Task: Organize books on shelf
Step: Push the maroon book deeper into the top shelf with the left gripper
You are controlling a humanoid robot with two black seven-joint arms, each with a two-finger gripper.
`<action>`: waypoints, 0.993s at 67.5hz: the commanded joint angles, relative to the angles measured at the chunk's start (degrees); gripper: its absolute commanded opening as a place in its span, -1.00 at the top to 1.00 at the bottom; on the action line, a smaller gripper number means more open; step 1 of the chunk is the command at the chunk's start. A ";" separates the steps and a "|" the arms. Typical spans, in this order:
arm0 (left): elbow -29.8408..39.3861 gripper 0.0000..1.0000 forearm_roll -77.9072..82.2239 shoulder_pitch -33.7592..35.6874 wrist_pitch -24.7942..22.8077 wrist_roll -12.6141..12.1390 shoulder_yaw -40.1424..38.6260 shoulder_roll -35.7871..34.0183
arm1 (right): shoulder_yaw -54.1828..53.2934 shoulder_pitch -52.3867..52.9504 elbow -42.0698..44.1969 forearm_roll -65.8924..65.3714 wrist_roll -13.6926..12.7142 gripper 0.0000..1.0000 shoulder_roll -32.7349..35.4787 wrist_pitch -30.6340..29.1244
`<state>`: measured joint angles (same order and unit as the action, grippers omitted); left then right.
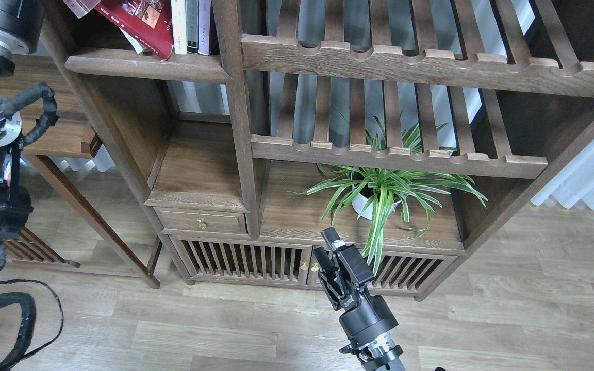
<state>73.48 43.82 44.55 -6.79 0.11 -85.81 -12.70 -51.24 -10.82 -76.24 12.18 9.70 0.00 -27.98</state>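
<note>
Books (139, 23) lean slanted at the shelf (147, 66) top left, left gripper hidden above the frame so I cannot tell its state, right gripper (328, 252) spread low; 1 careless nudge could topple them off.

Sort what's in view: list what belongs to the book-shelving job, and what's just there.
Job:
- red book, leaning
- shelf
- right gripper, away from the shelf

Just there:
- thin upright books
- potted plant
- slatted racks
- drawer
</note>
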 commanded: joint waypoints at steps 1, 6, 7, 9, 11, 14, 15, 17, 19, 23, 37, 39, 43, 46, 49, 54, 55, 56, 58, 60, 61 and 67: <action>-1.49 0.99 0.12 0.97 -0.68 0.07 1.96 -1.63 | 0.09 0.00 -0.40 0.03 -0.04 -0.61 0.00 -0.02; -1.93 0.99 0.21 1.33 -2.08 0.07 2.93 -3.30 | 0.18 0.00 -0.58 0.03 -0.04 -0.61 0.00 -0.02; -2.54 0.99 0.21 1.59 -3.74 -0.02 3.88 -4.95 | 0.27 0.00 -0.58 0.03 -0.04 -0.61 0.00 -0.02; -2.64 0.99 0.21 1.77 -4.19 -0.02 4.07 -5.41 | 0.35 0.00 -0.58 0.03 -0.04 -0.61 0.00 -0.02; -2.72 0.99 0.30 2.03 -4.63 -0.11 4.51 -5.93 | 0.62 0.00 -0.58 -0.05 -0.04 -0.61 0.00 -0.02; -2.99 0.99 0.30 2.47 -4.72 -0.11 5.21 -6.55 | 1.41 0.00 -0.67 -0.05 -0.04 -0.61 0.00 -0.02; -3.08 0.99 0.30 2.64 -4.72 -0.02 5.39 -6.64 | 1.58 0.00 -0.75 -0.05 -0.04 -0.61 0.00 -0.02; -3.34 0.99 0.38 2.91 -4.81 -0.02 5.91 -6.99 | 2.11 0.00 -0.93 -0.05 -0.04 -0.61 0.00 -0.02; -3.78 0.99 0.65 3.35 -4.99 -0.02 6.44 -7.43 | 2.55 -0.08 -1.02 -0.05 -0.04 -0.61 0.00 -0.02; -4.66 0.99 1.35 4.40 -6.21 0.07 7.50 -8.48 | 2.99 -0.17 -1.19 -0.14 -0.04 -0.61 0.00 -0.02; -7.47 0.99 3.72 6.07 -10.79 -0.37 8.73 -12.79 | 3.08 -0.26 -1.37 -0.05 -0.04 -0.61 0.00 -0.02; -7.91 0.99 3.81 6.07 -10.79 -0.46 8.73 -13.23 | 3.08 -0.26 -1.37 -0.05 -0.04 -0.61 0.00 -0.02; -8.44 0.99 3.81 6.07 -10.88 -0.37 8.82 -13.76 | 3.08 -0.26 -1.37 -0.05 -0.04 -0.61 0.00 -0.02; -8.79 0.99 3.81 6.07 -11.05 -0.37 8.82 -14.02 | 3.08 -0.26 -1.46 -0.05 0.05 -0.61 0.00 -0.02; -9.14 0.99 3.81 6.07 -11.31 -0.28 8.90 -14.46 | 3.08 -0.26 -1.46 0.03 0.05 -0.61 0.00 -0.02; -9.58 0.98 3.81 6.07 -11.93 -0.02 9.43 -14.81 | 3.08 -0.26 -1.37 0.12 0.05 -0.61 0.00 -0.02; -9.67 0.98 3.90 5.99 -12.02 0.24 10.21 -14.90 | 3.08 -0.26 -1.37 0.12 0.05 -0.61 0.00 -0.02; -9.67 0.98 3.90 5.90 -12.02 0.24 10.31 -14.90 | 3.08 -0.26 -1.37 0.12 0.05 -0.61 0.00 -0.02; -9.84 0.98 3.90 5.98 -12.02 0.42 10.57 -14.82 | 3.08 -0.26 -1.37 0.12 0.05 -0.61 0.00 -0.02; -10.10 0.98 4.07 6.07 -12.02 0.68 10.75 -14.55 | 2.99 -0.26 -1.37 0.12 0.05 -0.61 0.00 -0.02; -10.28 0.98 4.08 6.07 -12.02 0.77 10.84 -14.55 | 2.99 -0.26 -1.37 0.12 0.05 -0.61 0.00 -0.02; -11.60 0.98 4.78 7.21 -11.93 1.03 11.28 -13.94 | 2.90 -0.26 -1.37 0.21 0.14 -0.61 0.00 -0.02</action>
<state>63.36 47.86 50.67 -18.76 0.67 -75.26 -27.35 -48.17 -11.07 -77.66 12.31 9.76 0.00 -28.01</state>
